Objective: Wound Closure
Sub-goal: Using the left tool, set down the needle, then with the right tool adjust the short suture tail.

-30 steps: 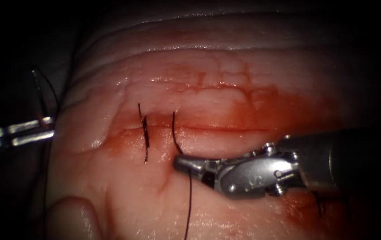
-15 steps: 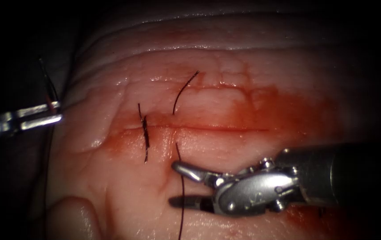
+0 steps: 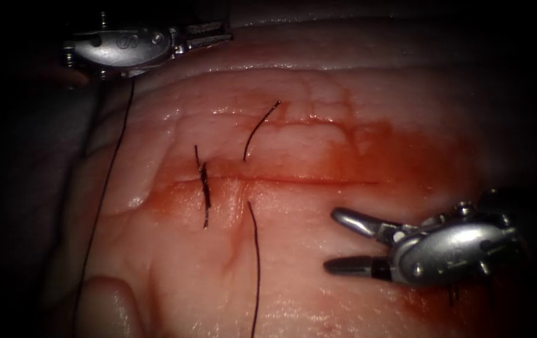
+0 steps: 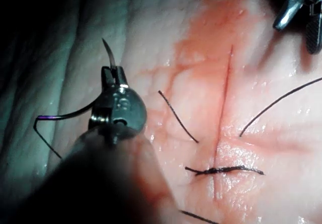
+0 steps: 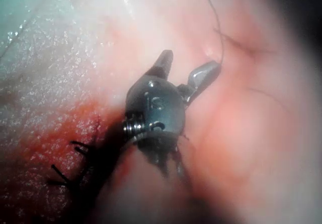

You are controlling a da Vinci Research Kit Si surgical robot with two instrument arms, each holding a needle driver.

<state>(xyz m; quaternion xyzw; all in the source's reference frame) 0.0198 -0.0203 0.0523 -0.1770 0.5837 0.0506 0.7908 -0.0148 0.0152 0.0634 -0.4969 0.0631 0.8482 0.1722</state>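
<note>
- Endoscope view: the left tool [image 3: 209, 34], at eleven o'clock off the cut [image 3: 293, 181], has its jaws pressed together; thread [image 3: 109, 188] hangs below it. The right tool [image 3: 343, 243], at four o'clock, is spread and holds nothing.
- Left wrist view: the left tool pinches the needle [image 4: 109, 53] near mid-curve, clear of the tissue [image 4: 161, 43].
- Right wrist view: the right tool's jaws gape beside thread.

The tissue [image 3: 318, 106] is looking wet and glossy, its pale surface smooth but creased, with bright glints running along the folds. The red fluid [image 3: 393, 150] is lying over it as a thin, shiny film. The right gripper [image 3: 340, 241] is showing polished, silvery metal that is catching highlights, and the left gripper [image 3: 209, 34] is showing the same bright metal. The needle [image 4: 108, 53] is appearing as thin, smooth, gleaming metal. The thread [image 3: 256, 263] is looking dark, fine and matt, and the cut ends of thread [image 3: 204, 188] are looking slightly frayed and rough.
</note>
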